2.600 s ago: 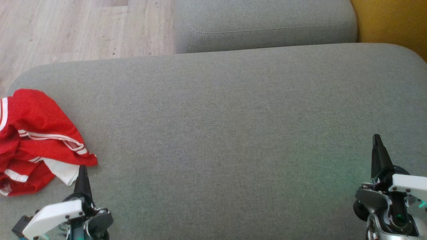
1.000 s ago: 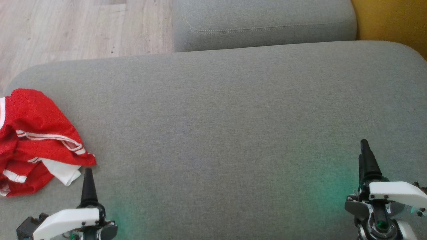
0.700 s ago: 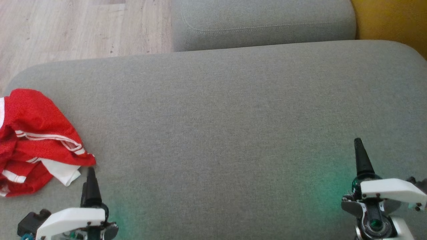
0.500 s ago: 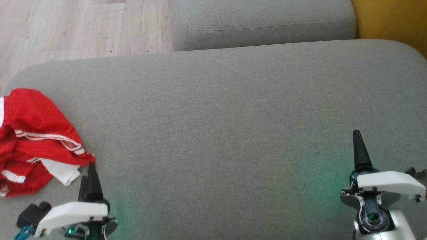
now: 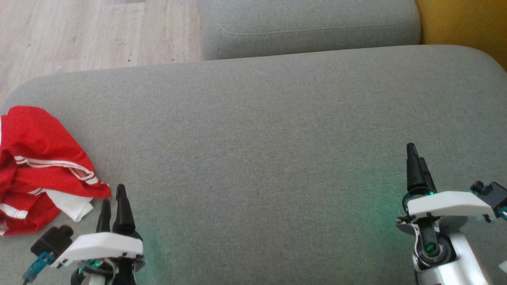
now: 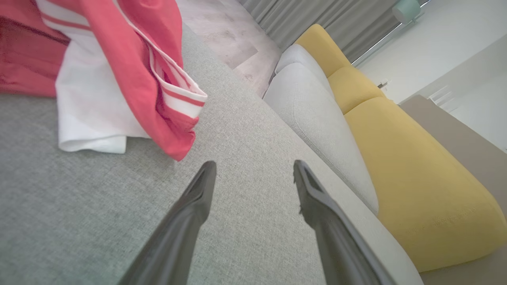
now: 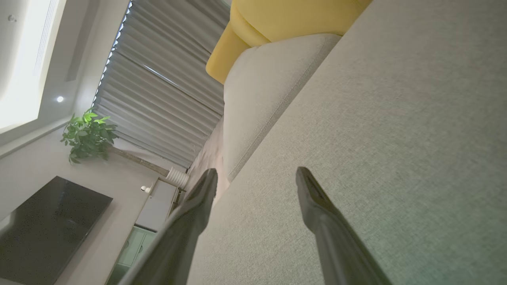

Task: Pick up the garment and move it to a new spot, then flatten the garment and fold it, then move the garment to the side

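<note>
Garment (image 5: 39, 166): red w/ white stripes and a white inner layer, crumpled in a heap at far left of the big grey seat cushion (image 5: 257, 138), near its back-left corner. Part of it runs off the head view's left edge. Not flattened, not folded.

L gripper (image 6: 254, 164): well above the cushion, just right of the garment's near corner. Fingers apart, nothing between them. From the L wrist cam the red hem hangs just beyond and left of the left fingertip; can't tell if it touches, looks clear.

R gripper (image 7: 256, 171): far right side of the same cushion, well apart from the garment. Fingers apart, empty, over bare grey fabric.

Surroundings: second grey cushion (image 5: 309, 27) behind, yellow cushion (image 5: 463, 23) at top right, pale wood floor (image 5: 79, 35) top left. R wrist cam also shows grey curtains (image 7: 166, 91), potted plant (image 7: 87, 136), dark screen (image 7: 47, 221) on the wall.
</note>
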Robot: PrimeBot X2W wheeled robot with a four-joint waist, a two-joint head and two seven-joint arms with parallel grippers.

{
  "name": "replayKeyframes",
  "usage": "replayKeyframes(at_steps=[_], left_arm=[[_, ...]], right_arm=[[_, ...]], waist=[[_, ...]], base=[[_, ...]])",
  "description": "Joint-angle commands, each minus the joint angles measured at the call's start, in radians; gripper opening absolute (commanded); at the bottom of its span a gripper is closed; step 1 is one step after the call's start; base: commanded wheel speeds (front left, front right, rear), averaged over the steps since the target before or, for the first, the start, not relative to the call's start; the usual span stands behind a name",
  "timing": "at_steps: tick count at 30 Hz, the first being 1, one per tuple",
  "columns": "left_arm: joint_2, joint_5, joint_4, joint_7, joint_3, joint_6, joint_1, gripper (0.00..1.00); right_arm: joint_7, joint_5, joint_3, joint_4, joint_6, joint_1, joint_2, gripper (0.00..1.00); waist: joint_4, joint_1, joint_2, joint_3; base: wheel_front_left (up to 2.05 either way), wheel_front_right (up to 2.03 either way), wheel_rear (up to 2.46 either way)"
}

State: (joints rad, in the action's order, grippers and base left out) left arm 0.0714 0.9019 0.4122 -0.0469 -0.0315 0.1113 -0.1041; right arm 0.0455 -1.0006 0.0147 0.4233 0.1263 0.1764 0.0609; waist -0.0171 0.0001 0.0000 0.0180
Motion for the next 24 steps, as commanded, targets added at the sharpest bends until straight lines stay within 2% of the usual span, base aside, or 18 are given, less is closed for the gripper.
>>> replayKeyframes(at_steps=[1, 24], left_arm=[[0.021, -0.038, -0.026, -0.014, 0.008, -0.008, -0.066, 1.0], [0.044, -0.319, -0.007, -0.079, -0.053, -0.073, -0.081, 1.0]], right_arm=[[0.017, 0.036, 0.017, -0.027, 0.002, 0.059, 0.013, 1.0], [0.082, 0.337, 0.051, 0.017, 0.003, 0.09, 0.001, 1.0]], waist=[[-0.001, -0.0001, 0.0, 0.0], [-0.011, -0.0001, 0.0, 0.006]], base=[[0.0, 0.0, 0.0], [0.0, 0.0, 0.0]])
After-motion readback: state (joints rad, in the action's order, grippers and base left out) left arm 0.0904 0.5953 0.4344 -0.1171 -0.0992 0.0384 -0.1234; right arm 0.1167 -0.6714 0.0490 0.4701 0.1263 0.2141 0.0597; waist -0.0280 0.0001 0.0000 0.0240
